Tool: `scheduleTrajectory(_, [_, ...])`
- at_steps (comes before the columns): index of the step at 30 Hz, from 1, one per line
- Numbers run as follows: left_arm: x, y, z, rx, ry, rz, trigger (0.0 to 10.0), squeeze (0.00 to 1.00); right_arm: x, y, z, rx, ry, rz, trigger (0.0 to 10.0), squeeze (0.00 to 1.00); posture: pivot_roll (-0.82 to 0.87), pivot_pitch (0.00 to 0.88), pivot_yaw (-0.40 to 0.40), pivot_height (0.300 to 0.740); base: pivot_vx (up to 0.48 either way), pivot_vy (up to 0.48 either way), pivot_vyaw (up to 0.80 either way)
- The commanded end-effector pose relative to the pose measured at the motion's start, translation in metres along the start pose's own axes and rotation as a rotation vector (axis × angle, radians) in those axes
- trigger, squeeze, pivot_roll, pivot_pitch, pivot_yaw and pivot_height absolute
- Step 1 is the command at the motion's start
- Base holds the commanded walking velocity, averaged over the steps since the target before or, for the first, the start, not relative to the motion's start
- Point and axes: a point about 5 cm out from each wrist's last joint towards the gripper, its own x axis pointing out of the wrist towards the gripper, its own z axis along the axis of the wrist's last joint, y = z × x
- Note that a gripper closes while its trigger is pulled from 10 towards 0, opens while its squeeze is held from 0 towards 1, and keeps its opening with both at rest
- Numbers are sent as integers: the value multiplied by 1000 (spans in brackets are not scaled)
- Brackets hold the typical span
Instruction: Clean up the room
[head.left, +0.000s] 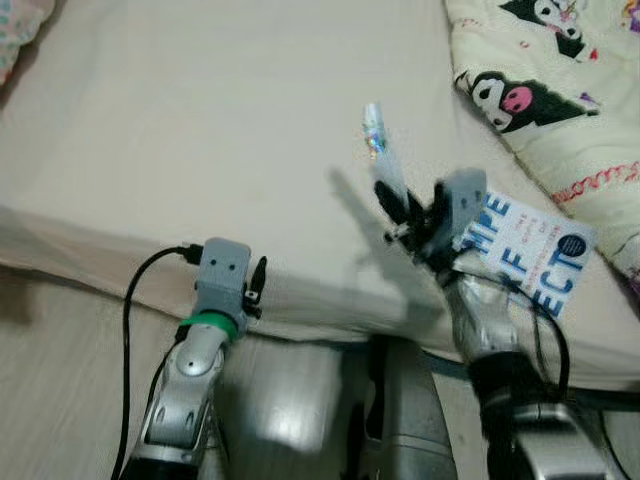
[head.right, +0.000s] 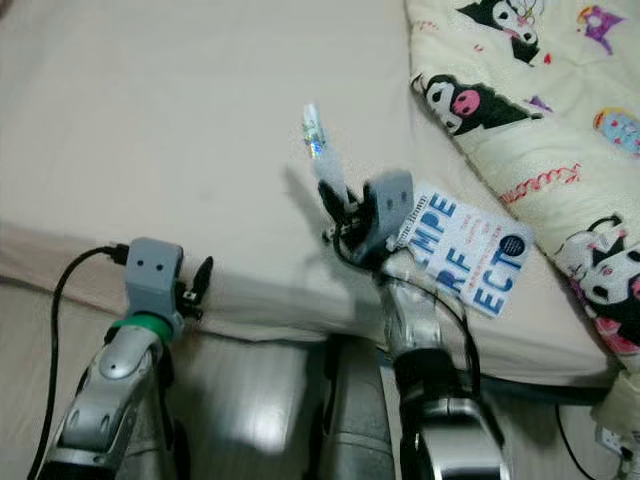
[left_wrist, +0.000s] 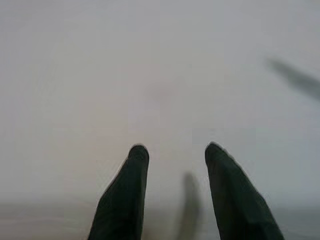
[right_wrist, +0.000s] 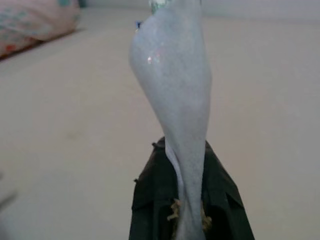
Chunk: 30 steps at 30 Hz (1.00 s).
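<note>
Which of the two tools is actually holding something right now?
The right tool, raised over the bed beside the book, is pinching a thin plastic wrapper. The left tool is open and holds nothing, at the mattress edge.

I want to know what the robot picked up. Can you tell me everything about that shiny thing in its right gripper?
It is a thin, crinkly wrapper, pale and see-through like plastic film, with a sparkly rainbow bit near its top end. The right gripper pinches its lower end between shut black fingers, so it stands up, twisted and leaning a little, above the beige bed sheet. Only the fingers touch it. What it once held cannot be told.
</note>
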Motion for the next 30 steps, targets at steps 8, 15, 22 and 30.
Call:
scheduleTrajectory(8, [12, -6, 17, 16, -88, 3, 10000, 0, -19, -31, -12, 42, 32, -251, 10000, 0, 22, 7, -62, 516, 0, 0, 0])
scheduleTrajectory(15, [21, -20, 22, -12, -101, -24, 10000, 0, -17, -30, -1, 7, 40, -254, 10000, 0, 21, 0, -68, 541, 0, 0, 0])
scheduleTrajectory(22, [29, -31, 28, -7, -127, -46, 10000, 0, -18, -28, -7, 5, 66, -256, 10000, 0, 21, 0, -74, 576, 0, 0, 0])
scheduleTrajectory(30, [34, -41, 28, -14, -128, -78, 10000, 0, -19, -27, -8, 7, 79, -254, 10000, 0, 13, 0, -71, 606, 0, 0, 0])
